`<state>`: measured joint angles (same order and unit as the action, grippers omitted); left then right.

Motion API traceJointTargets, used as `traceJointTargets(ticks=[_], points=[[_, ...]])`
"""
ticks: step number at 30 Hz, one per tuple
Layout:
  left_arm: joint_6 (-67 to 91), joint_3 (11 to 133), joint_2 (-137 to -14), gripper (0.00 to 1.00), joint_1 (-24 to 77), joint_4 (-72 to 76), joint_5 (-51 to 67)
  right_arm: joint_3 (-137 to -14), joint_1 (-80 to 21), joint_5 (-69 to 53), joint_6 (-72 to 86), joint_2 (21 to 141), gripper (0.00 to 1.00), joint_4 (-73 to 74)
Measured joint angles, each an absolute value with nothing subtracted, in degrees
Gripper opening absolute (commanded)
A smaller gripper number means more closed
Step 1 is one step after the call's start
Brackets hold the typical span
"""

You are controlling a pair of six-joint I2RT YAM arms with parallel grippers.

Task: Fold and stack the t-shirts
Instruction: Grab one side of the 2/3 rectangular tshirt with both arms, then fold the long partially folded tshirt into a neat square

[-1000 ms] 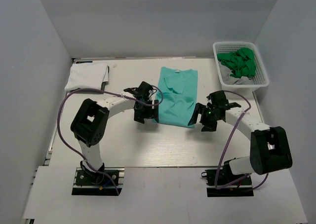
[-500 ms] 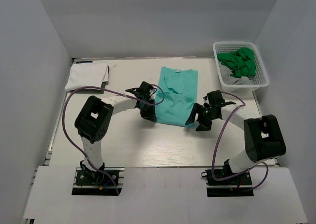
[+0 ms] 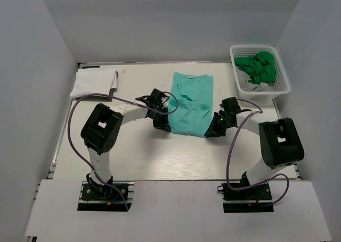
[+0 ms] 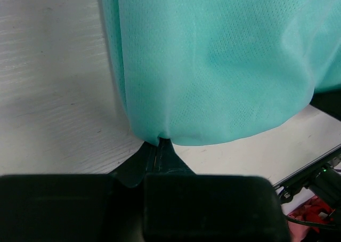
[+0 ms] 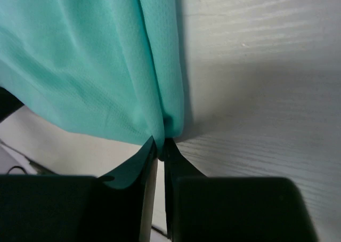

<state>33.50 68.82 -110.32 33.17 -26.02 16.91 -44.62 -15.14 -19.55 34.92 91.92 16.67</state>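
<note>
At table (image 3: 133, 156) centre, teal shirt (image 3: 192, 101) lies flat. Left fingers (image 4: 133, 170) and right fingers (image 5: 184, 170) each clamp a near hem corner. White shirt (image 3: 95, 82) sits far left. Risk: thin pinch slips on lift, or uneven pull skews the fold.

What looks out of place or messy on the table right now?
Nothing much. The teal t-shirt lies mostly flat, its near corners pinched by the left gripper and right gripper. The white t-shirt sits folded far left. Only the green and grey cloths in the basket are crumpled.
</note>
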Motion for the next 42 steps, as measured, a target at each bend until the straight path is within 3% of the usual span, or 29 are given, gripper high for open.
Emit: traceJointTargets(ticks=[1,2,10,19,30,42], points=[[33.50,68.82,-110.32,0.00,33.17,-26.06,16.91,-44.64,-15.11,-18.96,34.83,92.18,0.02,16.45],[33.52,68.82,-110.32,0.00,33.17,-26.11,16.91,-44.69,-15.05,-18.81,35.29,92.47,0.00,16.43],[33.93,66.74,-107.24,0.00,34.28,-32.05,15.44,-44.66,-15.97,-17.76,31.03,89.23,0.00,23.38],[34.54,63.79,-92.47,0.00,36.95,-51.18,17.26,-44.75,-18.94,-26.37,25.91,73.71,0.00,44.53],[34.96,78.59,-86.48,0.00,36.62,-67.16,18.48,-60.80,-18.63,-31.27,22.48,71.26,0.00,63.00],[35.66,91.26,-94.80,0.00,35.42,-67.57,5.02,-72.88,-16.47,-28.60,22.94,81.19,0.00,61.84]])
